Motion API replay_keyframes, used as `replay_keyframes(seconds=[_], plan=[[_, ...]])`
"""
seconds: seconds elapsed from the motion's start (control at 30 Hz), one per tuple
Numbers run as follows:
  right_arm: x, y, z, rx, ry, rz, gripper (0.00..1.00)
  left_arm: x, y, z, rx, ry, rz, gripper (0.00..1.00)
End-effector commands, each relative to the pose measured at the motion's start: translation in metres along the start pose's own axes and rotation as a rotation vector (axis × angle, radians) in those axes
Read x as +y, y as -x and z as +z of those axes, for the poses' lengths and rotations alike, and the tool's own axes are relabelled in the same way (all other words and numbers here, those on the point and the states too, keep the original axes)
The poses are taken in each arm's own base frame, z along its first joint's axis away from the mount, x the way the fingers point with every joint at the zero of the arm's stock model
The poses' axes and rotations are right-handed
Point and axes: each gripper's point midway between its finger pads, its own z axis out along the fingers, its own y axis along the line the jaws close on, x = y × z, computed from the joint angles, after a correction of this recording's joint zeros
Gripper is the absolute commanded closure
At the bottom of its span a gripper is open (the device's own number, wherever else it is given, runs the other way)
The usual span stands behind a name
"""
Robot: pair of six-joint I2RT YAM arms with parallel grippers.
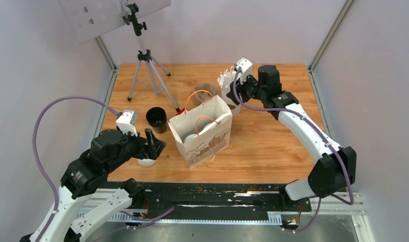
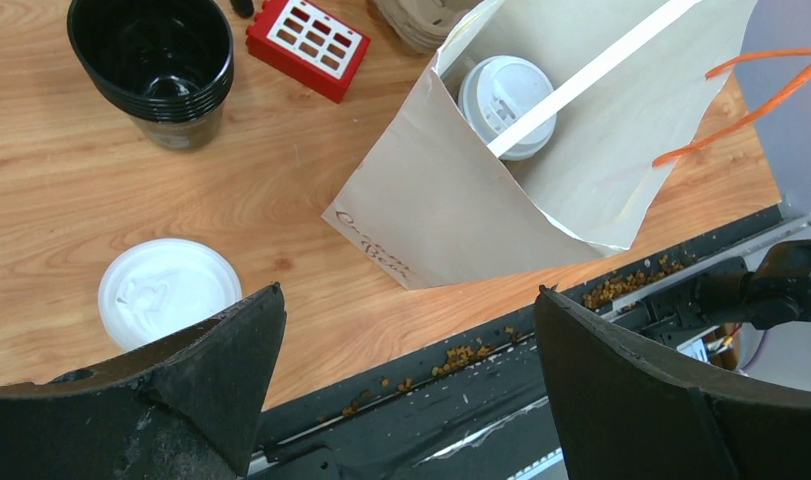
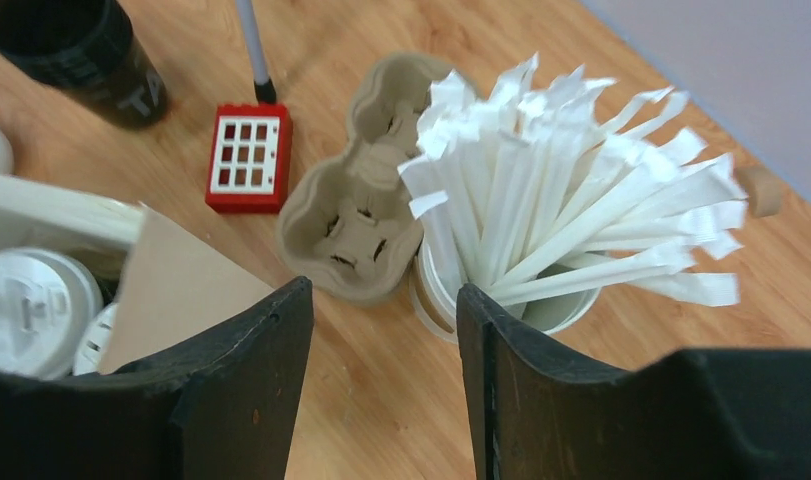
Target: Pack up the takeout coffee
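Left gripper [image 2: 409, 300] hangs high over the tabletop [image 2: 61, 200] to the left of the bag [image 2: 441, 200], jaws wide apart and empty. A lidded cup [image 2: 168, 290] stands on the tabletop, partly hidden by one finger and not between the jaws. A second cup [image 2: 508, 105] sits inside the bag, white lid up. Right gripper [image 3: 383, 290] is behind the bag, jaws apart with nothing between them, above the cup of sticks [image 3: 541, 200] that stands beside the pulp tray [image 3: 356, 205]
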Motion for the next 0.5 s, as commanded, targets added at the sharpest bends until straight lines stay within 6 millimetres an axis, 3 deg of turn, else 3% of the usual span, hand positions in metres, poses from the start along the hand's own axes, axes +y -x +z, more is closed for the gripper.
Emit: replay_keyframes(seconds=[0.0, 0.17, 0.47], plan=[[-0.003, 0.013, 0.013, -0.117, 0.040, -0.164, 0.46, -0.002, 0.006, -0.005, -0.002, 0.000, 0.019, 0.00], [-0.009, 0.008, 0.023, -0.157, 0.015, -0.230, 0.43, 0.006, 0.005, -0.004, -0.006, 0.044, 0.010, 0.00], [-0.018, 0.005, 0.035, -0.127, 0.010, -0.270, 0.40, 0.004, 0.014, 0.009, -0.015, 0.061, -0.004, 0.00]])
